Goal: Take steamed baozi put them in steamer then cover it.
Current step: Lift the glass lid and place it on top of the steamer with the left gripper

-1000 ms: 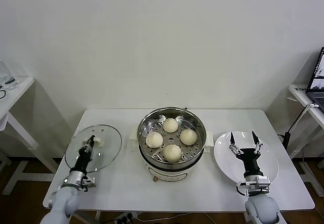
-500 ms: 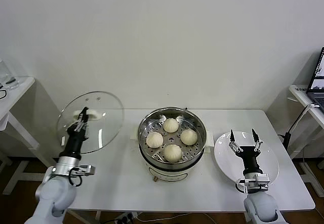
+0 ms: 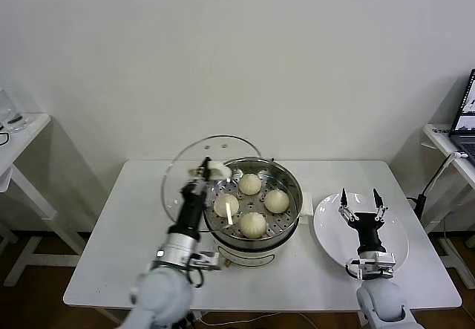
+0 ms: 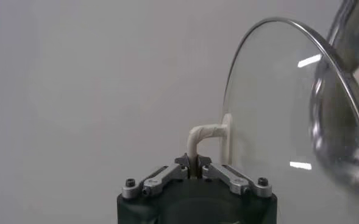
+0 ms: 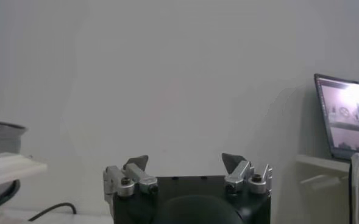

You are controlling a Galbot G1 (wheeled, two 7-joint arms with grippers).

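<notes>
Clear glass cover (image 3: 211,177) with white handle (image 4: 206,137) pinched in left gripper (image 3: 205,170) jaws, tilted on edge. Shiny steel steamer (image 3: 254,203) just beyond jaws, toward right gripper (image 3: 360,208), spread empty.

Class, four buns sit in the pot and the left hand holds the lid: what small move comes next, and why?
Probably level the cover and centre it over the steamer: the left hand holds it tilted, off the left rim.

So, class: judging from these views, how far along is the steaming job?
Done: all four baozi sit on the tray in the steamer. In hand: the left end effector grips the cover by its handle, tilted at the steamer's left rim. Left: seat it on top. The right end effector idles, open, above the plate.
</notes>
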